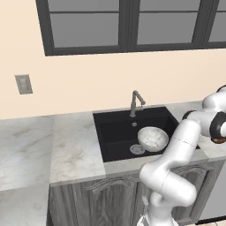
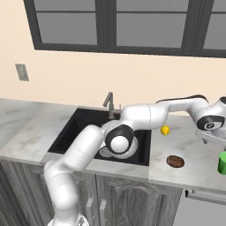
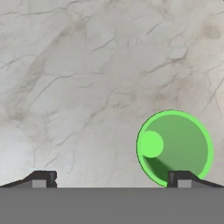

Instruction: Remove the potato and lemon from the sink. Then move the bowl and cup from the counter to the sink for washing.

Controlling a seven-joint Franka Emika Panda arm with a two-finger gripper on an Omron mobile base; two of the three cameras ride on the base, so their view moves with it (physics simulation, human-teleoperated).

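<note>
The bright green cup stands upright on the marble counter and I look down into it. My gripper hangs open above the counter, and the cup lies just inside its right fingertip. In the right base view the gripper hovers up and left of the cup at the frame's right edge. The marbled bowl sits in the black sink beside the drain. On the counter right of the sink lie the lemon and the potato.
A grey faucet rises at the back of the sink. My arm stretches over the sink's right part towards the right counter. Marble counter runs to the left of the sink, with a wall and window behind.
</note>
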